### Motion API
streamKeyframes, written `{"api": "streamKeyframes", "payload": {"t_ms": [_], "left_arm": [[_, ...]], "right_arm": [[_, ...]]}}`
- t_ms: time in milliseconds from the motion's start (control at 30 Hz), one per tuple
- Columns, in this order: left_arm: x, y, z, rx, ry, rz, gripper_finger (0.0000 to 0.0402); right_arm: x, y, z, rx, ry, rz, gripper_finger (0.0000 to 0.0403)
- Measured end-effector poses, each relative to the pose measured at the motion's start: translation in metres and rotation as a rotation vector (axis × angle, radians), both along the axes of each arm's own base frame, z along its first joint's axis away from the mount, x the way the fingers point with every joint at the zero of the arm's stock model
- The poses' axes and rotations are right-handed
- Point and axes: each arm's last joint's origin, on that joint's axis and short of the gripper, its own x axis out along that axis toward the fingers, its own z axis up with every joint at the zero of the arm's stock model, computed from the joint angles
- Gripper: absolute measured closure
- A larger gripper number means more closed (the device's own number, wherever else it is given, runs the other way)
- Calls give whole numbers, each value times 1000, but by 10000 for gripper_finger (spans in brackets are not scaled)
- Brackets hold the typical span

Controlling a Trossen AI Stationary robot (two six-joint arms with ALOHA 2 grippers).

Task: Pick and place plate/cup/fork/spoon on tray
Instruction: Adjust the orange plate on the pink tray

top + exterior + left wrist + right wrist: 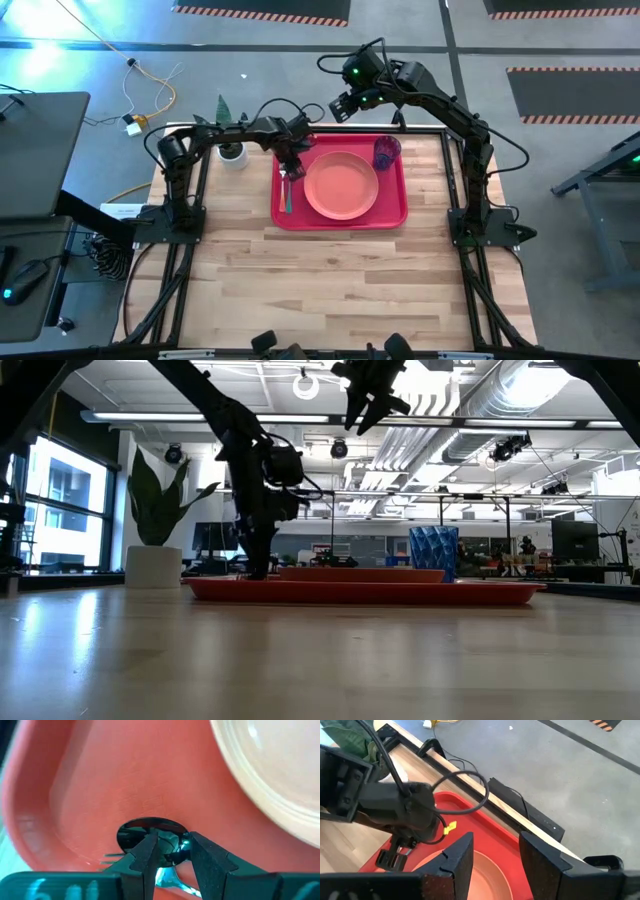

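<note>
Reaching down onto the tray's (396,213) left end, the left end effector (171,851) stands with its fingers (145,851) parted around the spoon (148,833), whose dark metal bowl lies flat on the red floor; the pads sit on either side of the neck where the teal handle begins, though at this close range I cannot tell for sure whether they press it or merely straddle it. From above, the spoon's teal handle runs toward the desk's (330,280) near side, beside the left rim of the plate (341,185). A set of thin silver tines, probably the fork (111,855), shows just beside the spoon's bowl in the left wrist view, mostly hidden by the finger. The salmon-pink plate rests in the middle of the tray, and the cup (386,152) stands upright in the tray's far right corner, close to the plate's rim but apart from it. The right end effector (492,857) hangs high above the far edge of the desk, well clear of everything, its fingers partly open and holding nothing. A potted plant (229,135) in a white pot sits off the tray, near the desk's far left corner.
</note>
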Motion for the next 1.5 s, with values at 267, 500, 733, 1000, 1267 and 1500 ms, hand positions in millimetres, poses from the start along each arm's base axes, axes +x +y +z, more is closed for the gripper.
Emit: {"api": "streamKeyframes", "payload": {"t_ms": [267,500,733,1000,1267,1500], "left_arm": [[-5,-3,24,28,-51,7,298],[-6,-8,40,53,-104,-3,298],[11,-23,44,26,-222,-117,298],[25,-37,47,53,-285,-196,298],[24,-35,47,56,-288,-190,298],[32,-34,52,36,-405,-139,298]], "right_arm": [[-6,5,-6,112,49,-2,253],[-13,22,-22,176,247,-60,253],[-7,31,-46,241,345,-56,253],[-4,31,-79,327,451,-37,253],[-24,34,-84,343,507,-3,253],[-59,27,-72,328,464,-27,253]]}}
